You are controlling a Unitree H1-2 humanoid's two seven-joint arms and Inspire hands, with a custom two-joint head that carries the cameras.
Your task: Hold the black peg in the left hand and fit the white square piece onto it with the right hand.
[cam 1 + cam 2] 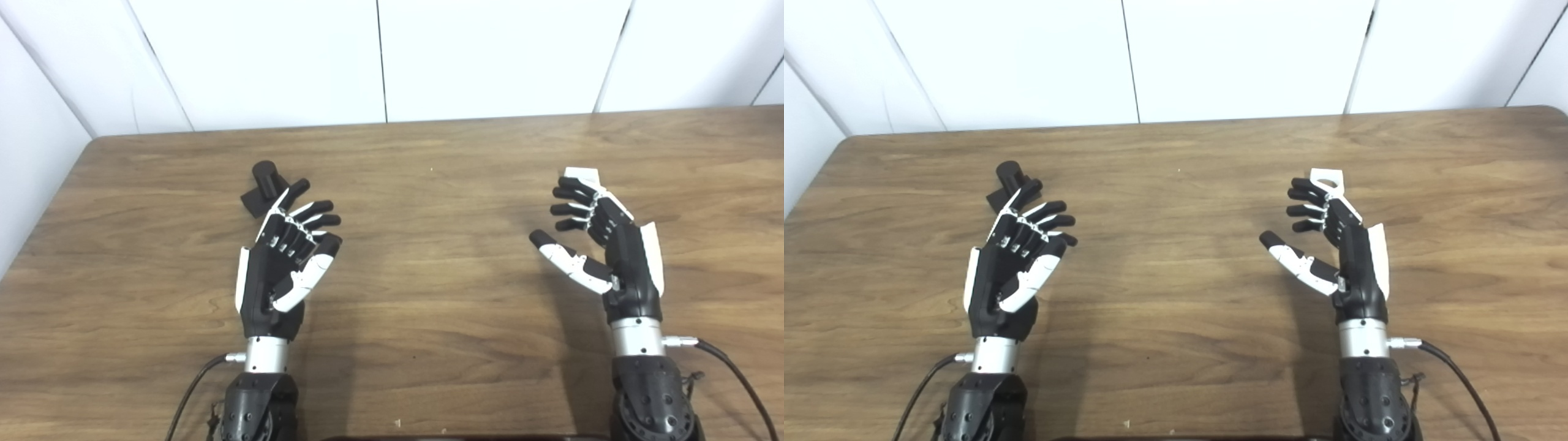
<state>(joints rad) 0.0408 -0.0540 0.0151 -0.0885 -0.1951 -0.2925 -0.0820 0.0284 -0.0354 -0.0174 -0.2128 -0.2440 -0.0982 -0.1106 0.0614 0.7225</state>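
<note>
Left eye view: the black peg (267, 185) lies on the table (429, 294) just beyond the left hand (285, 257), whose fingers are spread and empty.

Right eye view: the white square piece (1326, 179) lies just behind the right hand (1335, 245), which is likewise spread and empty.

we see a table (429, 294) of brown wood grain, smooth with a soft sheen that catches pale light toward its far edge. the black peg (264, 184) looks like matt plastic, dull and even. the white square piece (1328, 179) also looks like plastic, flat white with no gloss. the left hand (285, 260) and the right hand (603, 245) wear hard black and white plastic shells, slightly glossy on the white parts, and each wrist carries a bright brushed metal collar. behind, the wall panels (490, 55) look smooth, matt white.
</note>
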